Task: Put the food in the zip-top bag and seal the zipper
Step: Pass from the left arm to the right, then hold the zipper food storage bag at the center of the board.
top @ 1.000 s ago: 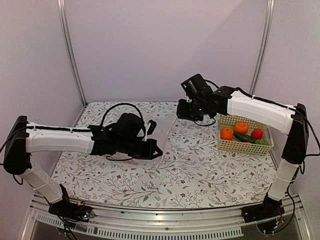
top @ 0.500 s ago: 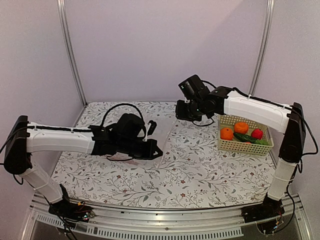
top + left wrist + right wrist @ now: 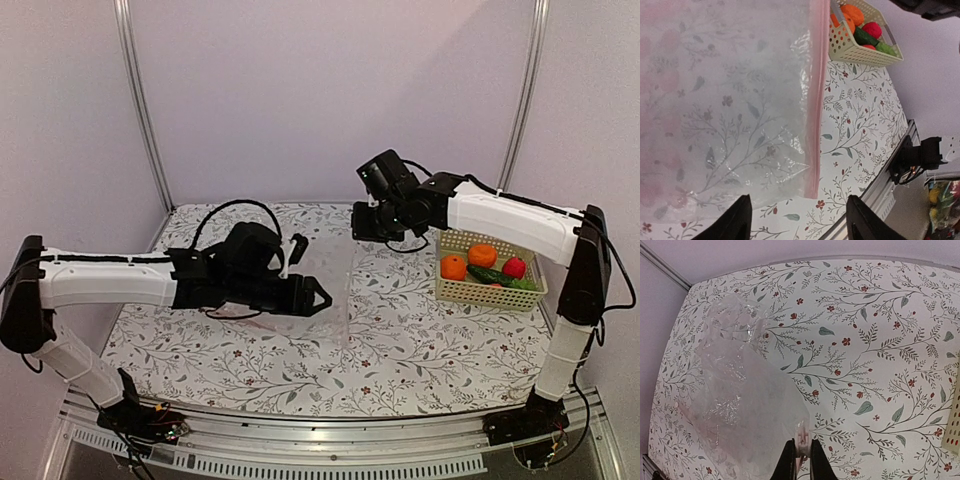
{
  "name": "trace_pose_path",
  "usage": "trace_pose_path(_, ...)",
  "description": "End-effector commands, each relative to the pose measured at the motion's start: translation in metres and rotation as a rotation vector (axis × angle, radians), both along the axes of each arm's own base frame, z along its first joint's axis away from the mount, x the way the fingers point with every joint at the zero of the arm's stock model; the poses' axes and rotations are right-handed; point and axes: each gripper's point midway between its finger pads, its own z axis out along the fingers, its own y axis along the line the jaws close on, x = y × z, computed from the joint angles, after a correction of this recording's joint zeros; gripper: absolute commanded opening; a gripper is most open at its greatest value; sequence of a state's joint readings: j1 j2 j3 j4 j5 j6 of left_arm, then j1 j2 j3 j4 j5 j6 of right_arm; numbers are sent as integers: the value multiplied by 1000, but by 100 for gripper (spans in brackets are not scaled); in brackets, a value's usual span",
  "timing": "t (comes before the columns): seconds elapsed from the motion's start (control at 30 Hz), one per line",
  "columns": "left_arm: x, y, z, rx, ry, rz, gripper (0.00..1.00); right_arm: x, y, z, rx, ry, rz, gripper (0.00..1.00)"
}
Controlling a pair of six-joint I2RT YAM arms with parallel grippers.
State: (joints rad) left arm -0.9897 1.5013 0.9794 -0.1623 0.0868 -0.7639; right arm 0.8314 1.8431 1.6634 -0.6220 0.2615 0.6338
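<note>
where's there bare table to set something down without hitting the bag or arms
free: the table strip along the near edge, in front of the bag, and the gap between bag and basket. crowded: centre-left, where the left gripper hovers open over the bag and the right gripper pinches its edge; the basket holds the food

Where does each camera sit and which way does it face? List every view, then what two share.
Top external: above and behind the bases, looking down across the floral table; both arms show, with left gripper and right gripper.
Left wrist: on the left arm, looking down on the zip-top bag and its zipper; its open fingertips frame the bottom.
Right wrist: on the right arm, looking down on the bag; its fingers pinch the bag's edge.
Shared: top and left wrist views both show the basket of food.
</note>
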Motion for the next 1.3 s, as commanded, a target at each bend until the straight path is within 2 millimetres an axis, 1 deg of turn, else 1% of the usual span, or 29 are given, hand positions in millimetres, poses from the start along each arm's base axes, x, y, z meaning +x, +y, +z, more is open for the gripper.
trace_pose_path(0.0, 16, 30, 43, 35, -118, 26, 76, -12, -6, 46, -16, -103, 97, 0)
trace_pose_path(0.1, 29, 52, 62, 95, -148, 20, 82, -23, -6, 65, -32, -144, 191, 0)
trace_pose_path(0.13, 33, 57, 69, 98, -164, 10, 84, -28, -7, 75, -22, -158, 222, 0)
trace_pose_path(0.23, 38, 62, 94, 77, -213, -74, 88, -45, -5, 96, -4, -187, 334, 0)
trace_pose_path(0.33, 43, 67, 114, 117, -265, -146, 92, -64, 1, 106, 21, -189, 459, 0)
trace_pose_path(0.37, 44, 66, 121, 128, -285, -173, 93, -74, 5, 111, 43, -189, 516, 0)
trace_pose_path(0.43, 40, 62, 136, 128, -328, -250, 94, -92, 12, 118, 86, -184, 624, 0)
trace_pose_path(0.5, 30, 53, 153, 87, -368, -344, 95, -109, 18, 126, 130, -185, 714, 0)
trace_pose_path(0.63, -2, 34, 179, -37, -399, -576, 100, -142, 27, 141, 242, -160, 875, 0)
trace_pose_path(0.67, -9, 32, 182, -61, -403, -620, 99, -150, 30, 145, 280, -156, 910, 0)
trace_pose_path(0.77, -17, 27, 187, -99, -426, -685, 99, -169, 35, 153, 374, -133, 987, 0)
trace_pose_path(0.87, -23, 18, 194, -174, -435, -733, 100, -181, 36, 158, 425, -113, 1034, 0)
trace_pose_path(1.0, -30, 7, 200, -238, -445, -775, 100, -188, 36, 163, 457, -101, 1065, 0)
trace_pose_path(1.07, -32, 1, 200, -247, -443, -786, 99, -190, 37, 164, 467, -97, 1078, 0)
trace_pose_path(1.27, -41, -11, 203, -275, -453, -836, 92, -190, 40, 161, 471, -83, 1085, 0)
